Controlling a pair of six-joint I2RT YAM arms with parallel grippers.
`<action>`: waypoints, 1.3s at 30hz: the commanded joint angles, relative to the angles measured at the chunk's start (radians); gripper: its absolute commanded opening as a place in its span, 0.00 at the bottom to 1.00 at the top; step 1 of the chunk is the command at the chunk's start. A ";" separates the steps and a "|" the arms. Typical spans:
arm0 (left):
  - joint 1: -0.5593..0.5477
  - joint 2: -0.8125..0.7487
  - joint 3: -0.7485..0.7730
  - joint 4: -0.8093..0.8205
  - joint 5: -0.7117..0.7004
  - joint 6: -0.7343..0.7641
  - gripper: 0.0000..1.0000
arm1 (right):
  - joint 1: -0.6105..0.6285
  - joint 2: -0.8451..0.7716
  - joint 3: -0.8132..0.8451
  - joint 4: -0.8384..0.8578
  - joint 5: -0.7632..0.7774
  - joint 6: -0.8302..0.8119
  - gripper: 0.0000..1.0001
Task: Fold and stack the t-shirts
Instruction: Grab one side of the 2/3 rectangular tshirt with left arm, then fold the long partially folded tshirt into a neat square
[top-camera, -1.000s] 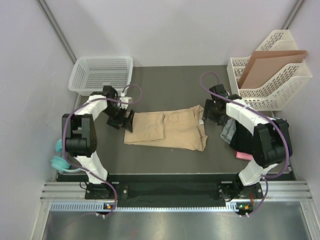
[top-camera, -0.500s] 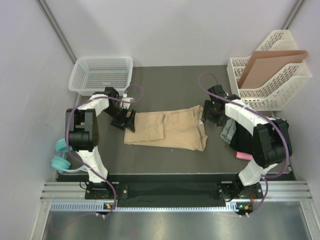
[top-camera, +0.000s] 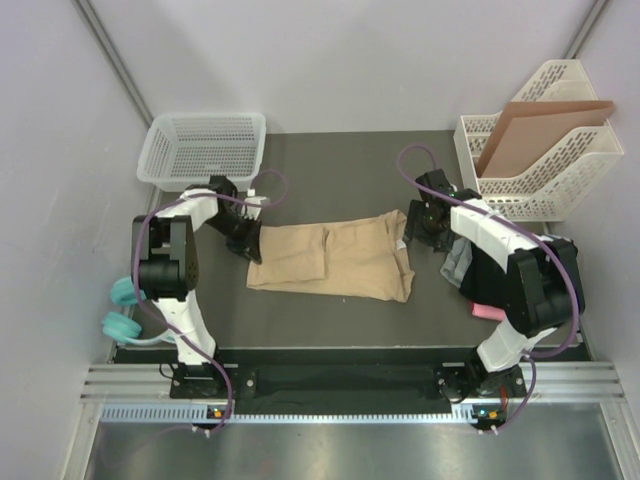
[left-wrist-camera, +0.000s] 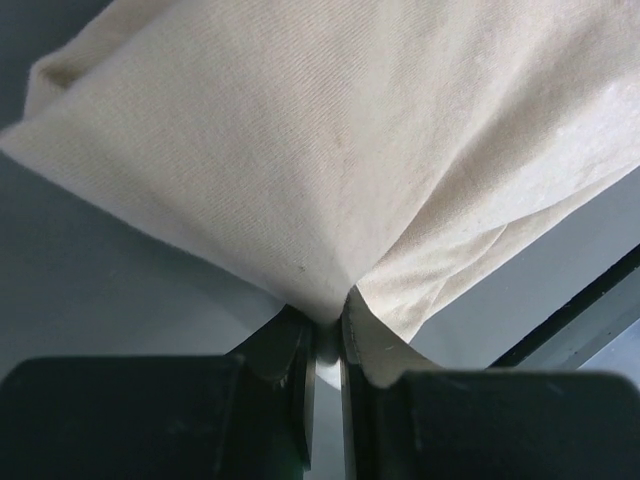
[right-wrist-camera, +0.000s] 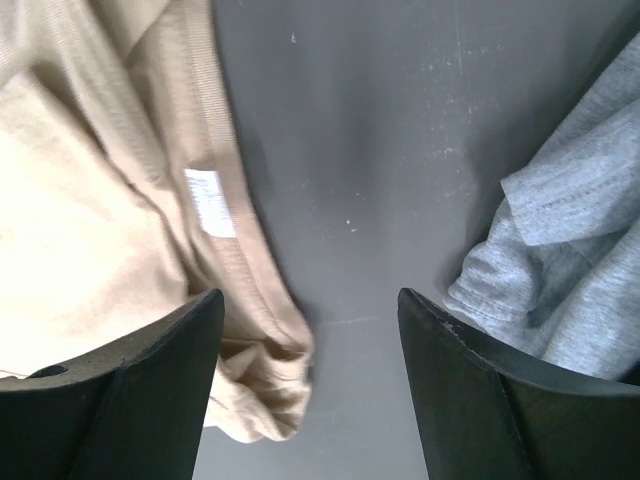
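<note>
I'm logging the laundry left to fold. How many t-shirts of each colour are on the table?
tan t-shirt: 1
grey t-shirt: 1
black t-shirt, mostly hidden by the right arm: 1
pink t-shirt: 1
Total: 4

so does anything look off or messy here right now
The tan t-shirt lies half folded and slightly askew, its collar end bunched near the open right gripper; the left gripper pinches its opposite edge. The grey shirt sits crumpled in a heap off to its right. Nothing looks spilled or damaged.
</note>
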 joint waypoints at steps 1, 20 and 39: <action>0.103 -0.055 0.015 -0.074 -0.069 0.074 0.00 | 0.013 -0.075 0.048 -0.013 0.032 0.005 0.70; 0.147 -0.184 0.305 -0.399 -0.119 0.120 0.07 | 0.013 -0.112 0.013 0.007 0.019 0.002 0.70; -0.381 -0.124 0.489 -0.377 -0.132 -0.162 0.07 | 0.010 -0.148 -0.033 0.027 0.017 -0.018 0.71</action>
